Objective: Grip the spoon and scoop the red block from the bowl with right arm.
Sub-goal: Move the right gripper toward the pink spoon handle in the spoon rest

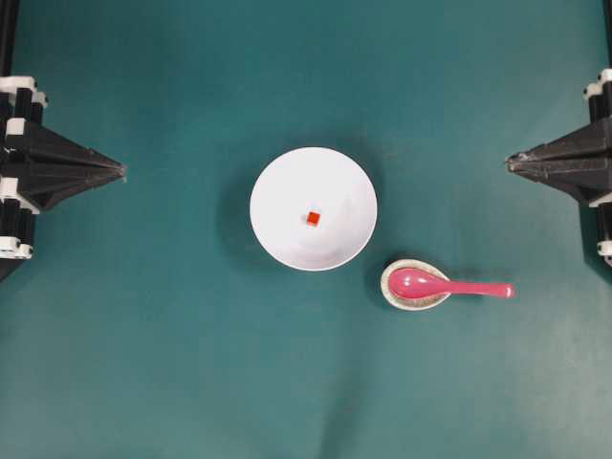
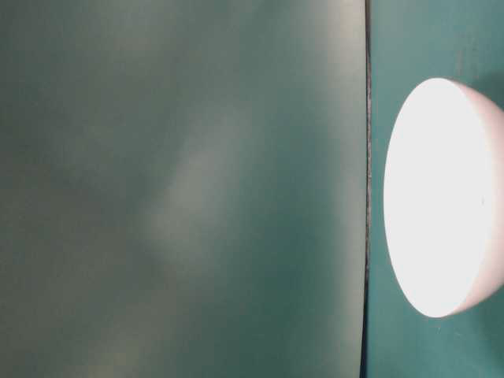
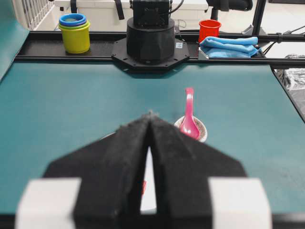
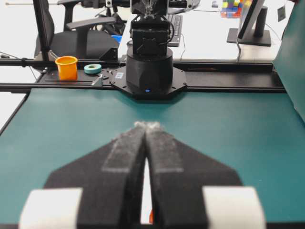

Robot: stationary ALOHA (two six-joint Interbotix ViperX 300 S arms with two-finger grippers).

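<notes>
The table [image 1: 172, 363] is teal-green. The bowl [image 1: 287, 182] is plain white, the red block [image 1: 313, 218] red-orange. The spoon [image 1: 445, 286] is glossy pink-magenta; the spoon rest [image 1: 394, 295] looks speckled grey-white, perhaps brown-rimmed.

Four views: one overhead, one at table level, two on the wrists.
The overhead looked straight down; the table-level sat sideways, close against the bowl [image 2: 445, 197]; the wrist cameras faced each other across the table [image 1: 172, 382].
</notes>
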